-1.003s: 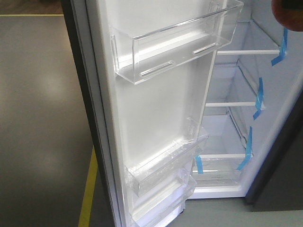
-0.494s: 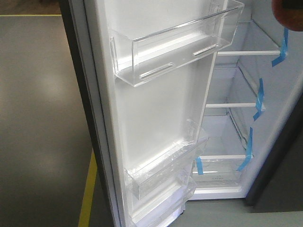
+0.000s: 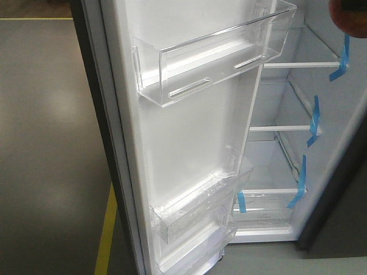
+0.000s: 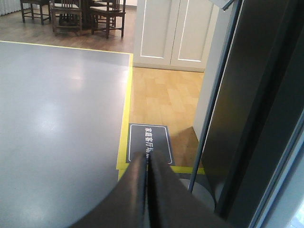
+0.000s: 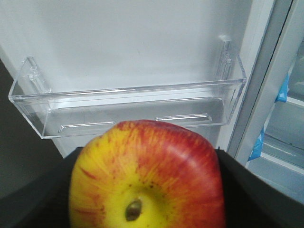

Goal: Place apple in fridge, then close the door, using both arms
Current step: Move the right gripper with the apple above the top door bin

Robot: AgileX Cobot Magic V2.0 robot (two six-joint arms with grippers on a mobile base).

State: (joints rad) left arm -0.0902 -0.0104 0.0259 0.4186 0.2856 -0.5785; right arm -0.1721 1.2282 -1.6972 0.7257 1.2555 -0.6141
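Note:
The apple [image 5: 156,161], red with yellow patches, fills the lower right wrist view, and my right gripper [image 5: 148,190] is shut on it, with black fingers [image 5: 251,190] on both sides. The apple hangs in front of the door's upper clear bin [image 5: 128,107]. In the front view only a red edge of the apple [image 3: 348,22] shows at the top right, before the fridge's [image 3: 287,143] open interior. The door [image 3: 189,143] stands open, its white inner face towards me. My left gripper [image 4: 148,159] is shut and empty, just left of the door's dark outer face [image 4: 251,104].
Clear shelves with blue tape strips [image 3: 313,121] line the fridge's right wall. Two more door bins [image 3: 195,215] sit low. Outside the door are grey floor [image 4: 57,104], yellow floor tape [image 4: 126,109], a dark floor sign [image 4: 149,142], white cabinets [image 4: 173,31] and chairs [image 4: 71,12].
The door's edge has drifted slightly left in the front view. The apple stays at the top right corner, still held.

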